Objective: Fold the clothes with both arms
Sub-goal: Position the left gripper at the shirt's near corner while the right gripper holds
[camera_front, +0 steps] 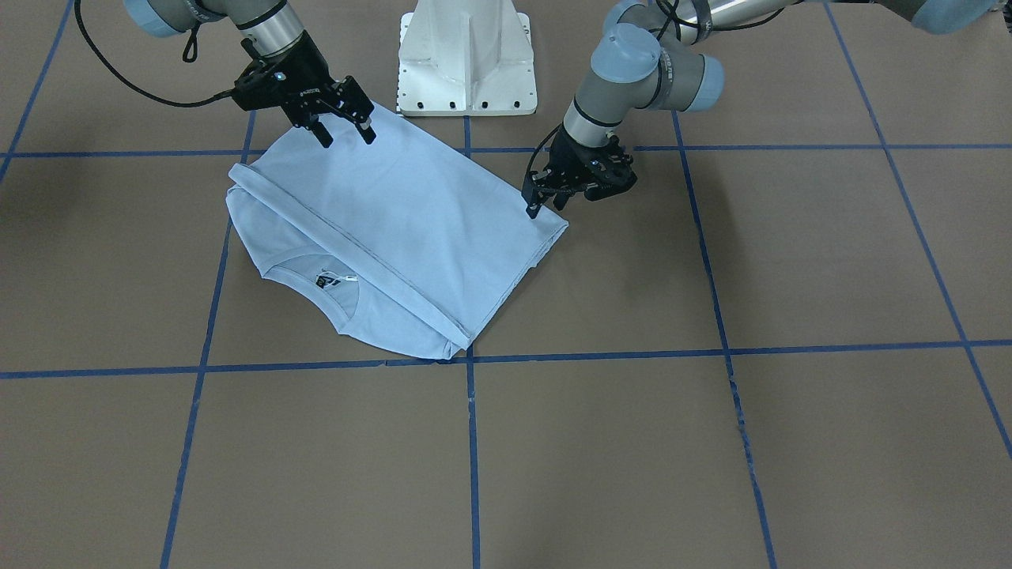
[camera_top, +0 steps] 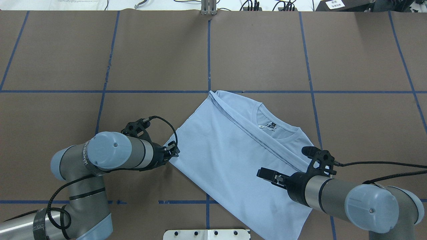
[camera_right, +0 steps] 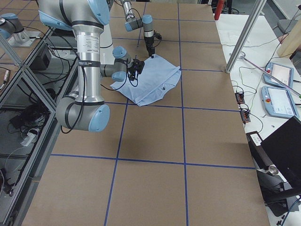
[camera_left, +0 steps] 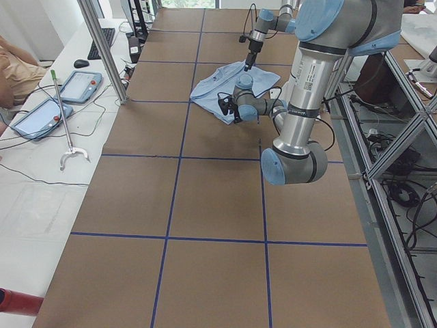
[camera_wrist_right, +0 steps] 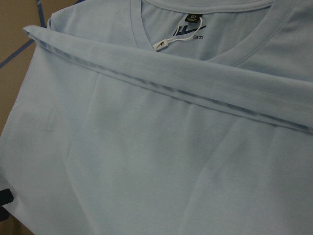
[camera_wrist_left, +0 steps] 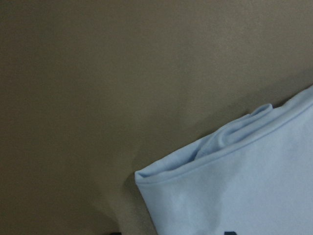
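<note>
A light blue shirt (camera_front: 395, 229) lies partly folded on a brown table (camera_front: 711, 442) marked with blue tape lines. One long fold runs across it just below the collar (camera_top: 277, 131), where a dark label (camera_wrist_right: 188, 29) and a white tag show.

The right gripper (camera_front: 345, 133) hangs well above the flat middle of the shirt, fingers apart and holding nothing. The cloth lies straight under it and spreads away in front of it. The left gripper (camera_front: 563, 201) sits low at the shirt's corner, the cloth just ahead of its fingertips and bare table beneath and behind it. Its fingers look apart and nothing is held (its wrist camera shows only the doubled corner (camera_wrist_left: 161, 178) and brown table).

What could go wrong, as I judge it:
- The corner by the left gripper has two layers. A shallow pinch may catch only the top one, so the lower layer stays down and the fold opens.
- That gripper is so near the table that closing too low could scrape or snag the paper cover.
- The right gripper is over flat cloth, not over a clear corner, so it may bunch a wrinkle instead of taking the edge.
- If one arm lifts sooner or higher than the other, the shirt will skew and the long fold near the collar may slide out of line.

No container shows in any view; the shirt rests directly on the table.
</note>
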